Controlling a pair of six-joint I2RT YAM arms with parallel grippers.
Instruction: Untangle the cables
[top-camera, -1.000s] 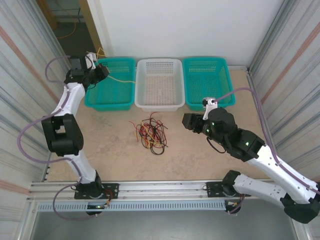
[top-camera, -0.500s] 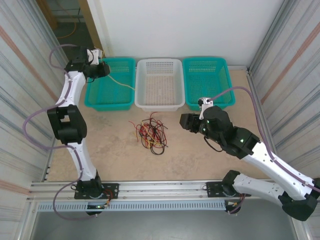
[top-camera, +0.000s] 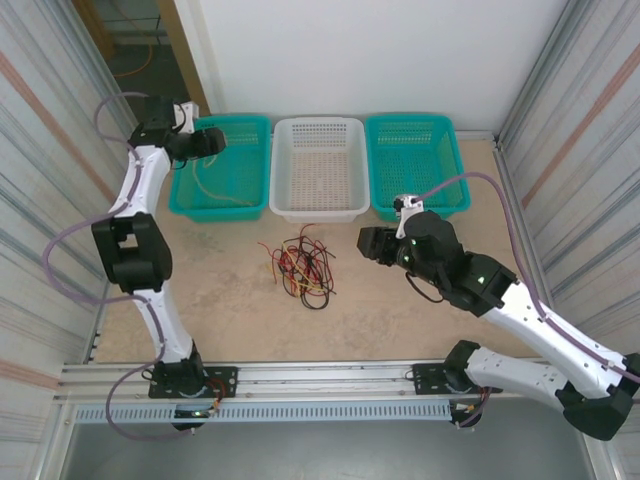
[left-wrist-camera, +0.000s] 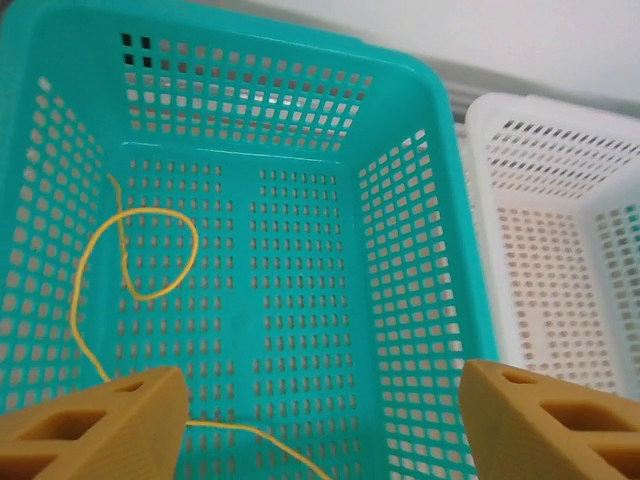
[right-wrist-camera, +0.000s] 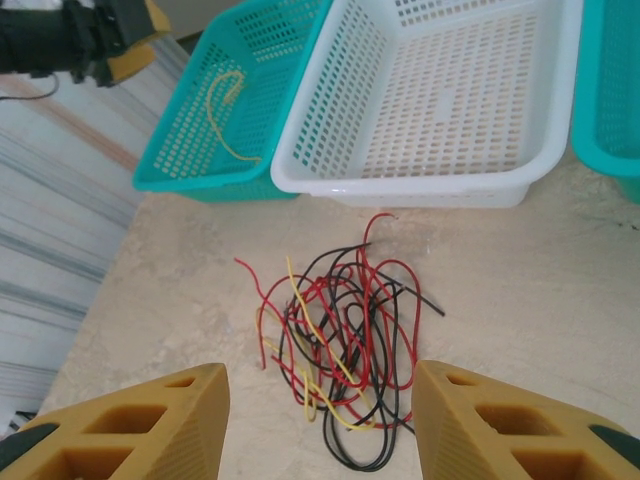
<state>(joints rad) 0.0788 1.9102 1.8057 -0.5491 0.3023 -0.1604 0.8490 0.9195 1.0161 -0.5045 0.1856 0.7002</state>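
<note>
A tangle of red, black and yellow cables (top-camera: 301, 270) lies on the table in front of the white basket; the right wrist view shows this bunch (right-wrist-camera: 345, 340) just ahead of my fingers. My right gripper (top-camera: 372, 244) hovers to the right of the pile, open, nothing between its fingers. One loose yellow cable (left-wrist-camera: 135, 270) lies curled on the floor of the left teal basket (top-camera: 222, 168). My left gripper (top-camera: 208, 143) hangs open over that basket, its fingers wide apart, and the yellow cable (right-wrist-camera: 228, 115) rests free below.
Three baskets stand in a row at the back: left teal (left-wrist-camera: 420, 200), white (top-camera: 319, 168) in the middle, right teal (top-camera: 414, 162). Corrugated metal walls close in both sides. Bare tabletop lies left and right of the pile.
The yellow cable, earlier stretched from my left gripper across the basket rim, now lies curled inside the left teal basket. My right gripper has crept slightly left toward the pile.
</note>
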